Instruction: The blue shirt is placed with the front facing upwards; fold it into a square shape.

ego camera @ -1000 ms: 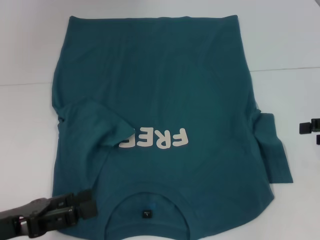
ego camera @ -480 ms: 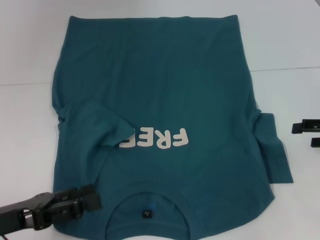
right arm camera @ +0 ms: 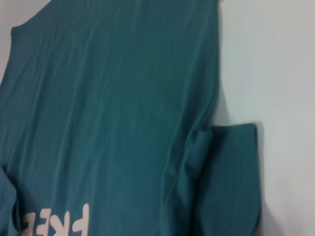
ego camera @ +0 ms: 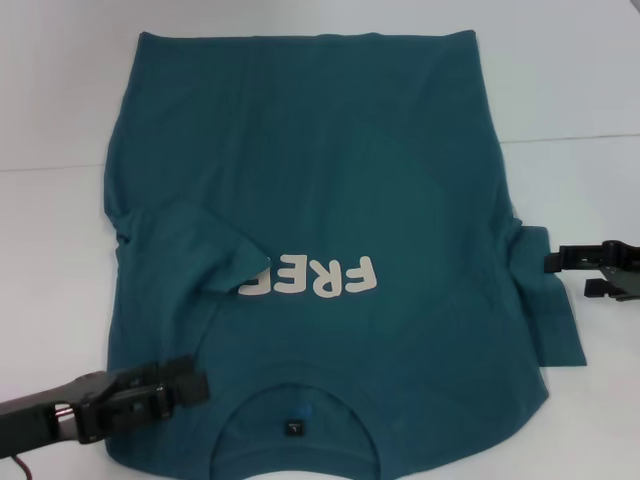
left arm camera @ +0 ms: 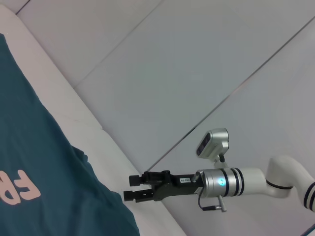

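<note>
Lying between both end effectors, blue shirt point(ego camera: 320, 230)

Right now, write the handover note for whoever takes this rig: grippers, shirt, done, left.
Left gripper: above the blue shirt near the collar, on the robot's left side; holding nothing that shows.
Right gripper: open, at the edge of the right sleeve, not gripping it.
Shirt: flat on the white table, print up, collar nearest the robot.
Done: left sleeve folded inward, covering part of the print.
Left: fold the right sleeve in, then fold the body into a square.
</note>
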`<state>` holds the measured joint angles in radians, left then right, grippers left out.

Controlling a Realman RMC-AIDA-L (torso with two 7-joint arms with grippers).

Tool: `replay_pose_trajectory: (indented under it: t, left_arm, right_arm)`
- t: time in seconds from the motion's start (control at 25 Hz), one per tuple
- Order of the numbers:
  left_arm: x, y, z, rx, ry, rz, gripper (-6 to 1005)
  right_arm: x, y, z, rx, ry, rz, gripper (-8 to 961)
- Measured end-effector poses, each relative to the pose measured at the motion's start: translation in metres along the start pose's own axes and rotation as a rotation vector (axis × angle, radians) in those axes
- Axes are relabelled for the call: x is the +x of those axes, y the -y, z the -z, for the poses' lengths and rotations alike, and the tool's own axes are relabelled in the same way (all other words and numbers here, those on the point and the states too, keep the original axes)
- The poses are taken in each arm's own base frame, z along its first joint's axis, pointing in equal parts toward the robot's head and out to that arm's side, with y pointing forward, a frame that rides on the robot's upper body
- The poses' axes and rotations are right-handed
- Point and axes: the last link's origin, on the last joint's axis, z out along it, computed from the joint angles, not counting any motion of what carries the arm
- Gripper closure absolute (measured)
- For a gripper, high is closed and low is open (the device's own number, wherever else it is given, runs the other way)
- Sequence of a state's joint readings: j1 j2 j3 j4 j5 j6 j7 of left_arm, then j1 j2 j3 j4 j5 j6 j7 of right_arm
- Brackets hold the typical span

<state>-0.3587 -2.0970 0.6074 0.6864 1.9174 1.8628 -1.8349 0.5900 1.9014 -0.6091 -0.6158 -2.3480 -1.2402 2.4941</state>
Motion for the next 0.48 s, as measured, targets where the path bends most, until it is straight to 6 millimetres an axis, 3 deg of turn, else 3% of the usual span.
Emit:
replay_pose_trajectory:
  t: [0.48]
  left_arm:
    - [-0.001, 0.001, -0.001, 0.009, -0.004, 0.002, 49]
  right_arm:
    - [0.002, -0.007, -0.02, 0.004, 0.001, -0.015, 183]
